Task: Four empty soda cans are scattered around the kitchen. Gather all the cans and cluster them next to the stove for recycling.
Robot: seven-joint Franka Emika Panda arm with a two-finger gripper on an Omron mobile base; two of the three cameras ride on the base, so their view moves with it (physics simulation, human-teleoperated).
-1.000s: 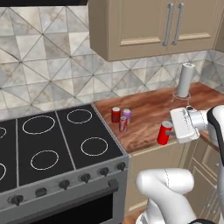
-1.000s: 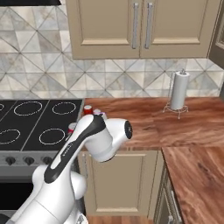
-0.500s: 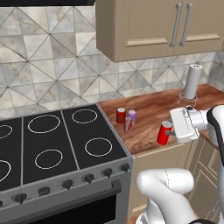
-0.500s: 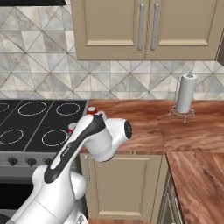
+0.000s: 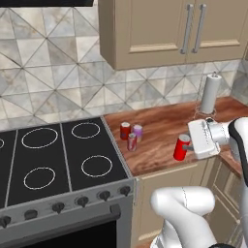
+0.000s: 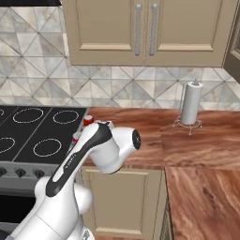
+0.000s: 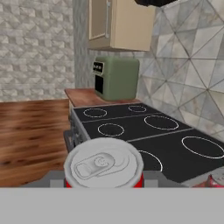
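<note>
In the left base view, a red soda can point(image 5: 181, 147) is seen clamped sideways in the tool point(image 5: 189, 145), held above the front part of the wooden surface point(image 5: 160, 131). Three more cans point(image 5: 131, 136), one red, one pale purple, one greyish-red, are grouped upright on the surface just beside the right edge of the black stove point(image 5: 58, 155). A white paper-towel roll point(image 5: 209, 93) is set well apart, near the tiled back wall.

In the right base view, the arm's white elbow blocks most of the cluster; a red can top point(image 6: 87, 121) is glimpsed beside the stove point(image 6: 37, 136), and the paper-towel roll point(image 6: 190, 103) is shown further right.

In the hand view, the held can's silver top point(image 7: 103, 164) is shown close up with the tool shut on it, the stove point(image 7: 153, 131) spread beyond, and a green toaster-like appliance point(image 7: 116, 78) at its far end.

The standing cans could be knocked over if the held can is lowered too close to them. It could also tip or roll if released while tilted.
</note>
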